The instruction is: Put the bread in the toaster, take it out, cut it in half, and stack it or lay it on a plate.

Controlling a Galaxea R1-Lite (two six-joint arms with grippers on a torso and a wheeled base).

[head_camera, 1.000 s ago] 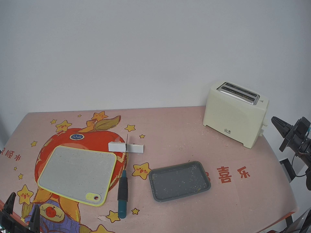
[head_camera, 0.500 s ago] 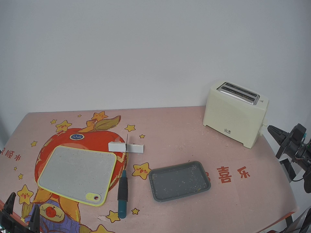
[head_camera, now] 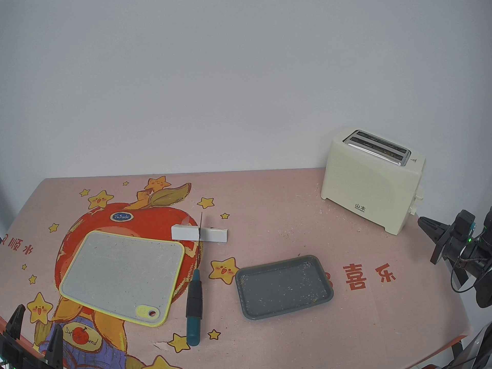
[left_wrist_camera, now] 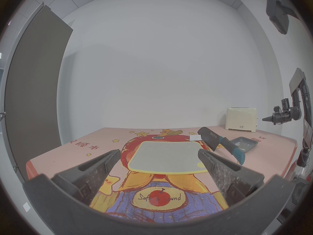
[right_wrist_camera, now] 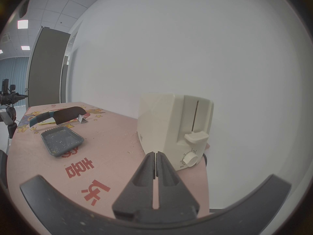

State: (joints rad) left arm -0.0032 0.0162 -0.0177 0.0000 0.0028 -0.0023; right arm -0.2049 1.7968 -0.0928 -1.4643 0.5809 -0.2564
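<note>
Hovering off table [head_camera: 287, 216] rt edge, just beside toaster [head_camera: 373, 180] lever end: rt gripper [head_camera: 421, 222], fingers pressed together, holding nothing. L gripper [head_camera: 35, 334] spread wide, near-left corner. Toaster far right on table; bread in slots? can't tell. Btwn board [head_camera: 123, 275] and plate [head_camera: 284, 286]: knife [head_camera: 195, 303].

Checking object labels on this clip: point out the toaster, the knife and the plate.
toaster [head_camera: 366, 183], head view, on its front wall.
knife [head_camera: 194, 304], head view, on its handle.
plate [head_camera: 284, 287], head view, on its bare floor.
</note>
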